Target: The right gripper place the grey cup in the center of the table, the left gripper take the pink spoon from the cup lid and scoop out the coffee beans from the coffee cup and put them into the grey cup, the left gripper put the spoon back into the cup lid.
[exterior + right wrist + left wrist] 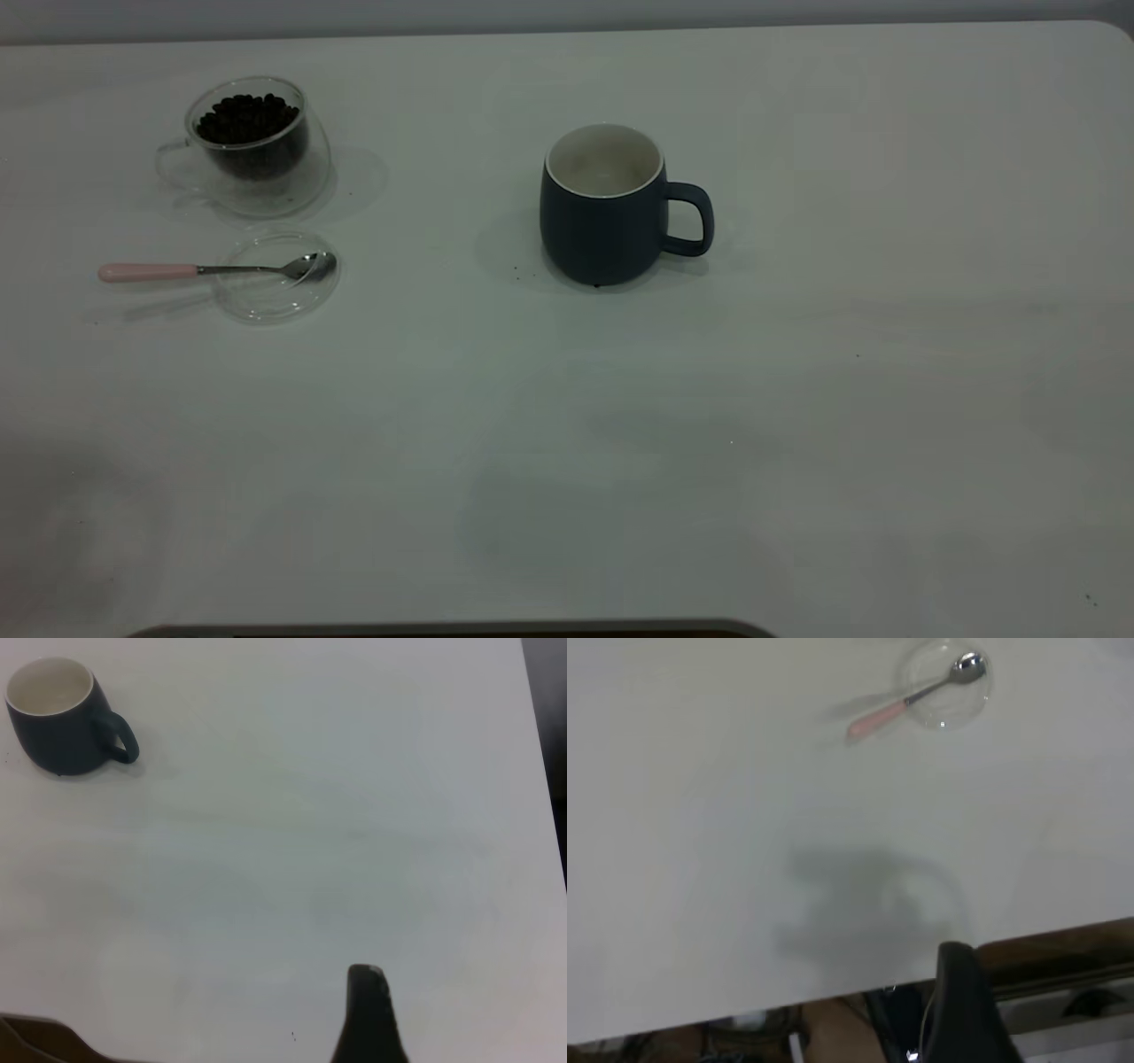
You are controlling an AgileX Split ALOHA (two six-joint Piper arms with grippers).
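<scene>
Mug (602, 221) upright mid-bench (797, 399), empty. Far left: glass cup (252, 146) of beans (246, 117); nearer, spoon (213, 268) across lid (275, 297). Both pincers (966, 1010) (368, 1019) clear of everything, spread or pressed together: can't tell.

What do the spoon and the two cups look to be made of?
Pink spoon: shiny metal bowl, likely steel; matte pink handle, perhaps ceramic or plastic. Coffee cup: clear double-walled glass, beans visible through it. Grey cup: matte slate outside, off-white inside, probably glazed ceramic.

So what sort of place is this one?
Probably a lab tabletop test setup: a plain white table holds a grey cup, a coffee cup of beans, a clear lid and a pink spoon.
</scene>
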